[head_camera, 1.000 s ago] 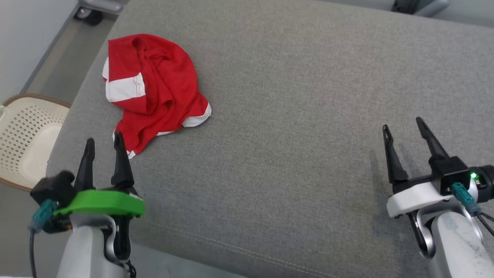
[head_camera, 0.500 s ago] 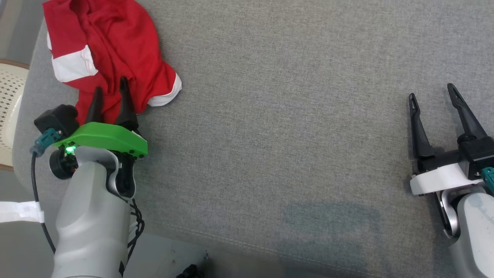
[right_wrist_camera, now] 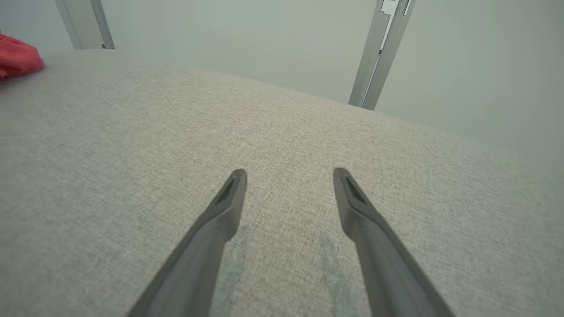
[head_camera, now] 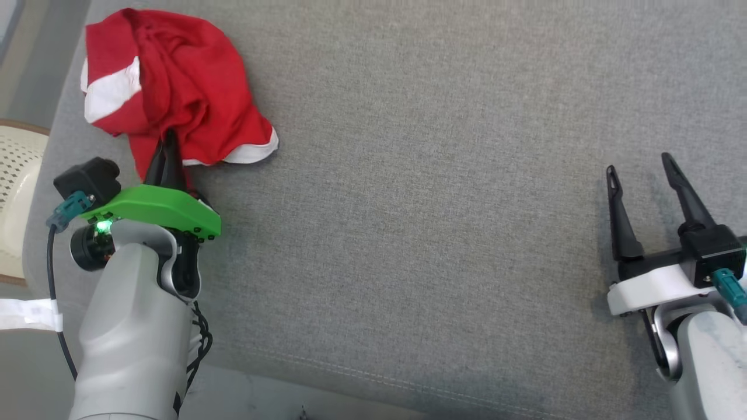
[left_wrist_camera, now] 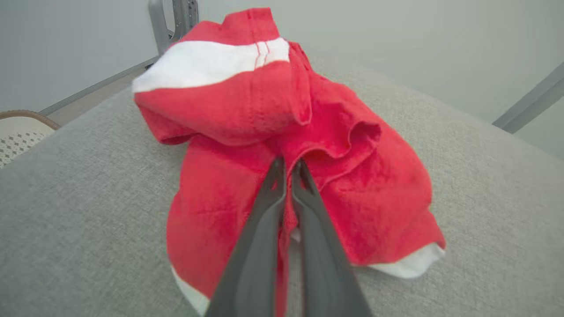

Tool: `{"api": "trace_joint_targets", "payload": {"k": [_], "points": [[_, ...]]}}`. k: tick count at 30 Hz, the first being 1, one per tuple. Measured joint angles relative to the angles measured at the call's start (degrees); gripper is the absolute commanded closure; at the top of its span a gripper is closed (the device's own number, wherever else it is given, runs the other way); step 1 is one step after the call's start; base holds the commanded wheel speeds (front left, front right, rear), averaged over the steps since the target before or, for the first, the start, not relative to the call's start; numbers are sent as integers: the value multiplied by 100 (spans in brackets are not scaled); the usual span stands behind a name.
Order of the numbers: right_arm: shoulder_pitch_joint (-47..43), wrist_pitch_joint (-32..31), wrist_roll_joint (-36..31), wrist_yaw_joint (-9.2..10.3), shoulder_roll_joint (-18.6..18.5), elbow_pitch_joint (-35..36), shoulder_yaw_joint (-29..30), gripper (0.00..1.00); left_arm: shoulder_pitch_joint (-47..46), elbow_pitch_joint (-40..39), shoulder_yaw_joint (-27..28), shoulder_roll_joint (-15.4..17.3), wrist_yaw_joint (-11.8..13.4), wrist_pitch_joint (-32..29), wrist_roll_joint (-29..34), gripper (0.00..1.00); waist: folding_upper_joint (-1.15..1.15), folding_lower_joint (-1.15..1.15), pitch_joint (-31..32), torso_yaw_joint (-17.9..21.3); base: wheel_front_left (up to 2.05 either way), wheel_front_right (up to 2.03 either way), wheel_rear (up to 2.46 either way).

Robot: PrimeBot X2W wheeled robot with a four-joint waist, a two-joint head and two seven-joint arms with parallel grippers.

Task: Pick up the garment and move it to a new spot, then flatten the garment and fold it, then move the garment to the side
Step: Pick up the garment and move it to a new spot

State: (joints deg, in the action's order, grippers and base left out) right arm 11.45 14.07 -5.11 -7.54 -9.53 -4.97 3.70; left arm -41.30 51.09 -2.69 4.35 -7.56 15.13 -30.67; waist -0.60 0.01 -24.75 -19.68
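The right hand [right_wrist_camera: 289, 173] is over the grey fabric surface [right_wrist_camera: 132, 132]. Its two dark fingers [right_wrist_camera: 211, 237] stand spread wide apart, with bare fabric between them and faint shadows beneath. Far up and left of the hand, at the frame edge, lies a red garment [right_wrist_camera: 17, 61]. Beyond the hand, two metal posts [right_wrist_camera: 381, 53] rise against a pale wall [right_wrist_camera: 242, 39].

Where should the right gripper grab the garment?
Grab the white hem corner of the garment, coming from the robot's right, low over the cushion. That corner juts out flat from the bunch, clear of the left gripper, which is shut on the near edge. The right gripper is open, so probably ready.
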Motion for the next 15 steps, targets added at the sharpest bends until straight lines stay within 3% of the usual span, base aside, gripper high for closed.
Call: {"api": "trace_joint_targets", "payload": {"k": [7,15], "points": [[1,70,71,0,331,-335,-156,0,224,-848,-345,100,0,0,152,100,0,-1,498,51,0,0,0],[-12,92,225,0,575,-454,-285,0,360,-1629,-1263,188,0,-60,-70,100,0,-1,980,427,0,0,0]]}}
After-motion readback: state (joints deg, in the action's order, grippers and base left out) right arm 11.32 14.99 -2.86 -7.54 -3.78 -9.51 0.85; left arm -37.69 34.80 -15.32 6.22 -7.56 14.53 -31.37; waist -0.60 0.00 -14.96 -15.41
